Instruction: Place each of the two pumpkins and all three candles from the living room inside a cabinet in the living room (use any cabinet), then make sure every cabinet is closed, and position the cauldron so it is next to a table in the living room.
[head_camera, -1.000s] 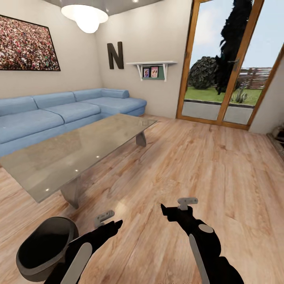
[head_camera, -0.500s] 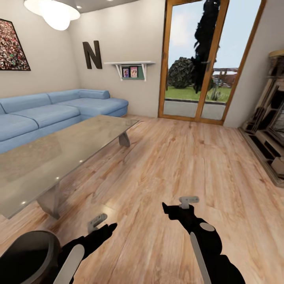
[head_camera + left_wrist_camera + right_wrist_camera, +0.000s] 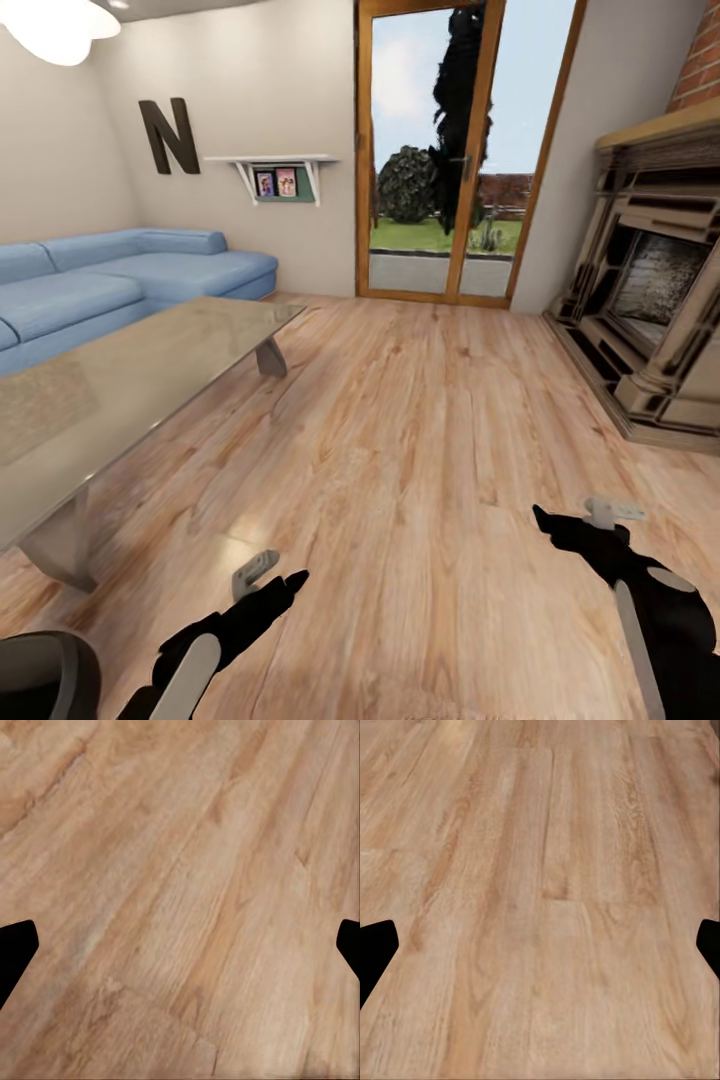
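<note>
The black cauldron (image 3: 42,672) sits on the floor at the head view's lower left corner, cut off by the picture's edge, close to the near end of the glass-topped table (image 3: 130,380). My left gripper (image 3: 292,580) hangs just right of the cauldron and is apart from it. In the left wrist view the left gripper (image 3: 180,949) is open over bare floorboards. My right gripper (image 3: 545,520) is held low at the right, and the right wrist view shows this gripper (image 3: 540,949) open over the floor too. The pumpkins, the candles and the cabinet are out of view.
A blue corner sofa (image 3: 130,275) runs behind the table at the left. A stone fireplace (image 3: 650,300) with a raised hearth stands along the right wall. A glazed wooden door (image 3: 440,150) is straight ahead, beyond a wide stretch of wood floor (image 3: 420,430).
The camera has swung to the right: table, sofa and cauldron slid left in the picture and the fireplace came in. My right arm now sits further right in the view.
</note>
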Motion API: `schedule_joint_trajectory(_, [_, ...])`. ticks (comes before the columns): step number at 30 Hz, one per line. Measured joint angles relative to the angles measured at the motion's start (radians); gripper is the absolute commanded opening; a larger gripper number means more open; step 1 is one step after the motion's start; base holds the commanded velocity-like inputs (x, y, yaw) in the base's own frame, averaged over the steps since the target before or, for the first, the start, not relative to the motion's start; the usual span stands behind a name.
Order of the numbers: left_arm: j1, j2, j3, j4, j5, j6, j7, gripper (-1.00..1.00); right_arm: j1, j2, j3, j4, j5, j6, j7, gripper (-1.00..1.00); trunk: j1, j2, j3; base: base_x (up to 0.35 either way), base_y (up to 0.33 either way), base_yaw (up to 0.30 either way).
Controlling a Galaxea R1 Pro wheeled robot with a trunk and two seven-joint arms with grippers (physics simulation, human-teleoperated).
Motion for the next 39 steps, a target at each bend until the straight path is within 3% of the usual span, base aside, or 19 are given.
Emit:
schedule_joint_trajectory(1, [0.000, 0.000, -0.001, 0.000, 0.000, 0.000, -0.002, 1.00, 0.001, -0.006, -0.021, 0.000, 0.000, 0.000, 0.026, 1.00, 0.000, 0.000, 0.000, 0.000, 0.000, -0.300])
schedule_joint_trajectory(4, [0.000, -0.002, -0.005, 0.001, -0.001, 0.001, -0.014, 1.00, 0.005, -0.022, -0.146, 0.000, 0.000, -0.001, 0.160, 1.00, 0.000, 0.000, 0.000, 0.000, 0.000, -0.300])
schedule_joint_trajectory(8, [0.000, -0.001, -0.006, 0.016, -0.004, 0.000, -0.058, 1.00, 0.012, -0.028, -0.225, 0.000, 0.000, -0.007, 0.312, 1.00, 0.000, 0.000, 0.000, 0.000, 0.000, -0.300])
schedule_joint_trajectory(15, [0.000, -0.002, -0.004, 0.054, -0.005, -0.002, -0.092, 1.00, 0.025, -0.030, -0.302, 0.001, 0.004, -0.019, 0.357, 1.00, 0.000, 0.000, 0.000, 0.000, 0.000, -0.300])
schedule_joint_trajectory(18, [0.000, -0.002, -0.004, 0.059, -0.004, -0.024, -0.097, 1.00, 0.069, -0.031, -0.331, 0.002, 0.018, -0.030, 0.364, 1.00, 0.000, 0.000, 0.000, -0.020, -0.022, -0.300])
schedule_joint_trajectory(19, [0.000, -0.004, -0.006, 0.061, -0.003, -0.053, -0.099, 1.00, 0.094, -0.045, -0.357, 0.002, 0.025, -0.039, 0.365, 1.00, 0.000, 0.000, 0.000, -0.094, -0.098, -0.300])
schedule_joint_trajectory(23, [0.000, -0.004, -0.025, 0.061, -0.001, -0.064, -0.118, 1.00, 0.105, -0.062, -0.376, 0.001, 0.028, -0.052, 0.369, 1.00, 0.000, 0.000, 0.000, -0.169, -0.168, -0.300])
schedule_joint_trajectory(28, [0.000, -0.004, -0.092, 0.061, -0.002, -0.071, -0.145, 1.00, 0.109, -0.068, -0.373, 0.000, 0.029, -0.083, 0.370, 1.00, 0.000, 0.000, 0.000, -0.229, -0.218, -0.300])
schedule_joint_trajectory(31, [0.000, -0.003, -0.113, 0.060, -0.004, -0.073, -0.149, 1.00, 0.110, -0.069, -0.371, 0.000, 0.029, -0.089, 0.370, 1.00, 0.000, 0.000, 0.000, -0.245, -0.231, -0.300])
schedule_joint_trajectory(39, [0.000, -0.004, -0.130, 0.060, -0.003, -0.073, -0.153, 1.00, 0.111, -0.072, -0.379, 0.000, 0.030, -0.154, 0.375, 1.00, 0.000, 0.000, 0.000, -0.249, -0.243, -0.300])
